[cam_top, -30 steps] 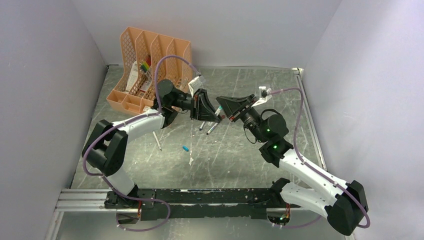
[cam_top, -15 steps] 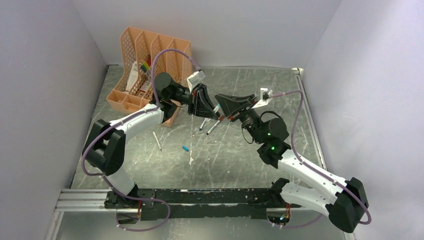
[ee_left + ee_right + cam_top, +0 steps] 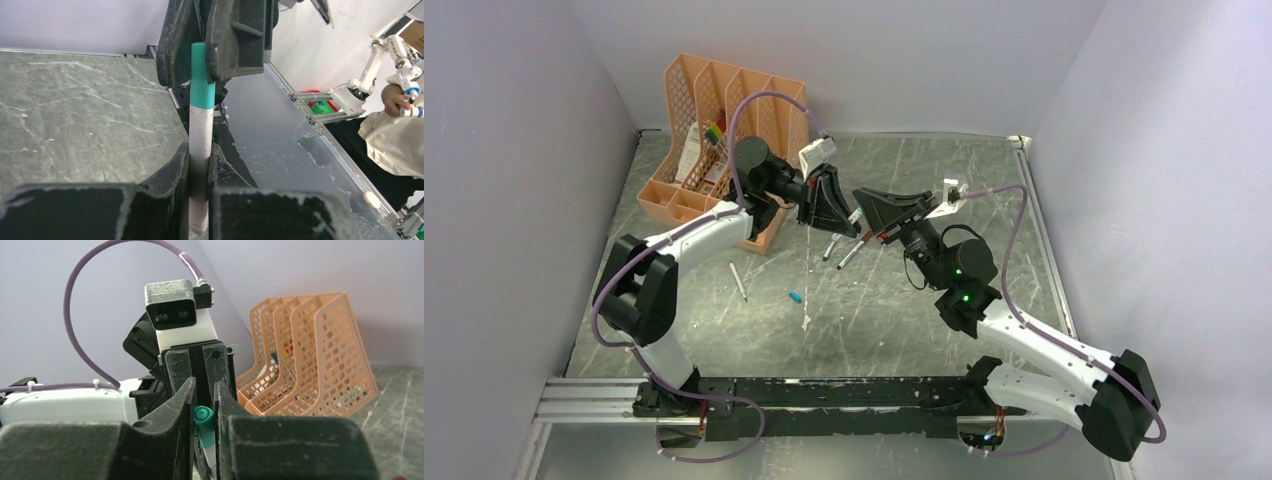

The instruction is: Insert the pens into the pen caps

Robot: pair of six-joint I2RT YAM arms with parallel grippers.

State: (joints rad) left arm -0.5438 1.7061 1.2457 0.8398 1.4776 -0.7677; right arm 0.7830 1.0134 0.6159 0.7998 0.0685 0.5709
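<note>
My two grippers meet tip to tip above the middle of the table. The left gripper [image 3: 836,208] [image 3: 200,160] is shut on a white-grey pen [image 3: 201,135] at its rear half. A teal pen cap [image 3: 202,75] [image 3: 204,416] sits over the pen's front end, and the right gripper [image 3: 876,216] [image 3: 204,407] is shut on that cap. On the table below lie two more pens [image 3: 832,247] [image 3: 849,255], a white pen [image 3: 738,281] and a loose teal pen cap [image 3: 795,297].
An orange file rack [image 3: 724,120] [image 3: 310,365] holding bright multicoloured markers [image 3: 714,132] stands at the back left, close behind the left arm. A small white piece [image 3: 807,321] lies near the loose cap. A metal rail [image 3: 1036,220] runs along the table's right edge.
Both grippers, still joined at the pen and cap, have risen slightly. The things on the table have not moved.
</note>
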